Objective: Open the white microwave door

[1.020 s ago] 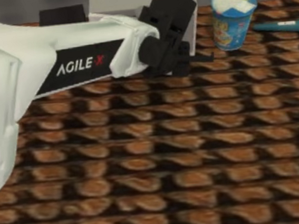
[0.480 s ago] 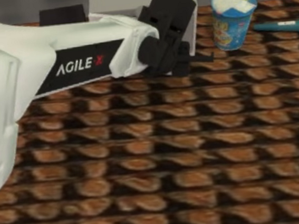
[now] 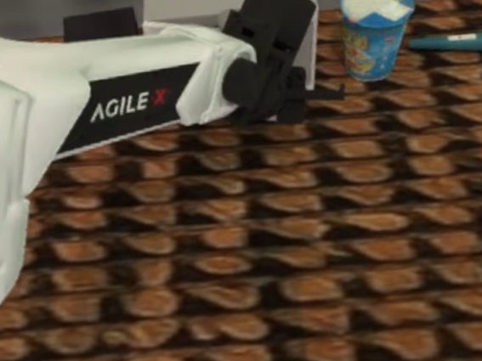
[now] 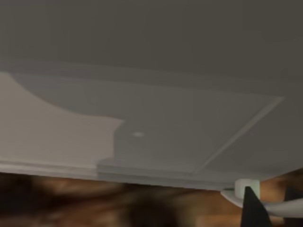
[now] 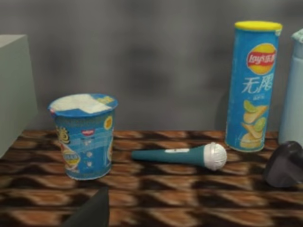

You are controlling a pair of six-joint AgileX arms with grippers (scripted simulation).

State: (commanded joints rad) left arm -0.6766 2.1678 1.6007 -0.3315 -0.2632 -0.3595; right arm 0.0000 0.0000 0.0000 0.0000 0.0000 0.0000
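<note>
Nothing has visibly moved since the earlier top views: the left arm (image 3: 88,101), smooth white with a black lettered panel, still reaches across from the left to the microwave (image 3: 207,0) at the worktop's (image 3: 274,254) far edge. Its black left gripper (image 3: 297,98) sits at the front of that plain, boxy, pale grey appliance, near its right corner. The left wrist view shows the flat grey door (image 4: 156,137) very close, with a slim pale handle (image 4: 265,203) beside a dark fingertip (image 4: 253,210); whether the fingers clasp it cannot be told. The worktop has a brown woven-looking pattern. Right of the microwave stand a blue paper cup (image 3: 376,31) with a white lid and a teal microphone (image 3: 458,40) lying flat. The right wrist view adds a tall blue crisp tube (image 5: 253,85). The right arm is out of the top view.
</note>
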